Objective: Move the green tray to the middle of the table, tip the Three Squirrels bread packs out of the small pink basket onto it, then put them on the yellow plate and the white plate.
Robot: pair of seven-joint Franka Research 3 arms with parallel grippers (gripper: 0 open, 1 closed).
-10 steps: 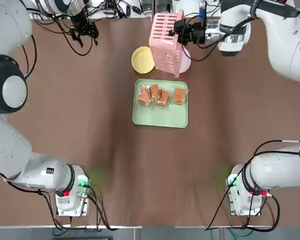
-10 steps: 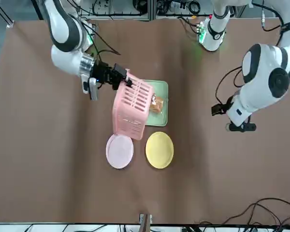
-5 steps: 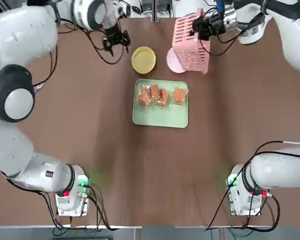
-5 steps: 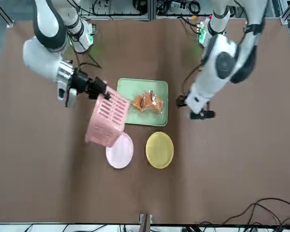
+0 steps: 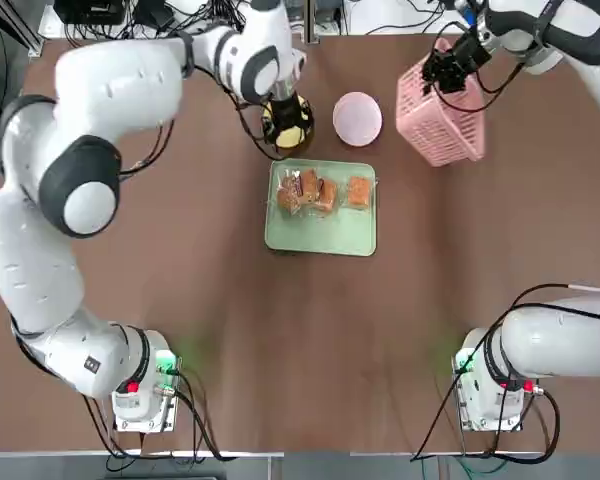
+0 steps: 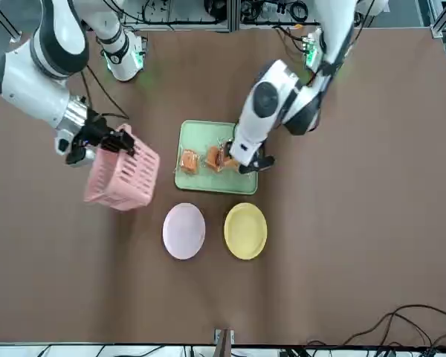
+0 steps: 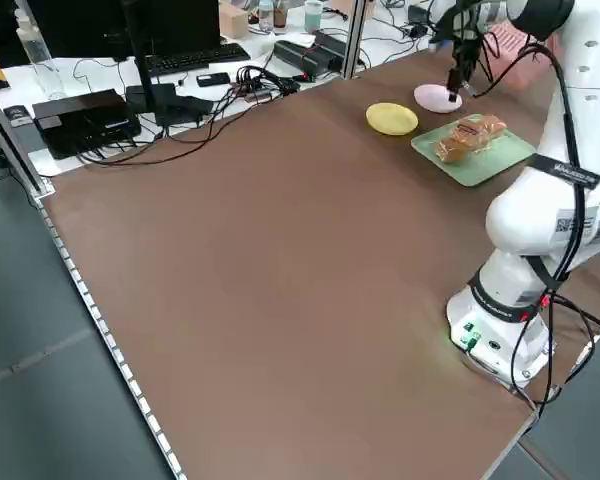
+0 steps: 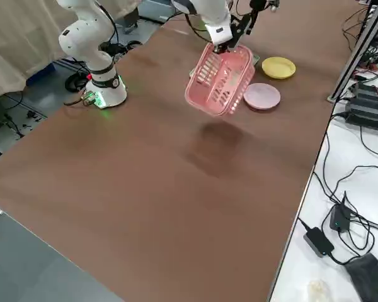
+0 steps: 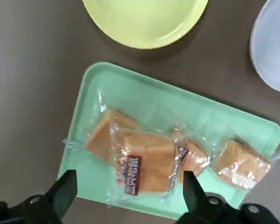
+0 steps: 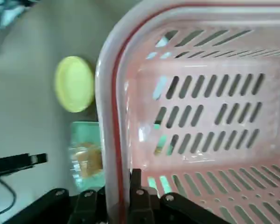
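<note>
On a smooth brown counter [image 6: 342, 245], a flat mint-green tray [image 5: 323, 235] with rounded corners and a low rim is set near the middle. Four bread packs [image 9: 147, 163] are lying on it, so the tipping-out appears done; the plating is still to be done, as nothing is seen on the round yellow plate [image 6: 245, 231] or the round white plate [image 6: 183, 231] (the two sit side by side, just beyond the tray from the robot). Each golden-brown slice is wrapped in crinkled, glossy clear film. The pink basket [image 6: 124, 175], squarish and slotted in smooth plastic, is held by its rim in the closed right claw [image 10: 127, 198], off to the tray's right. The left claw [image 9: 130, 193] is held open and empty above the tray, seemingly ready for a first pack.
</note>
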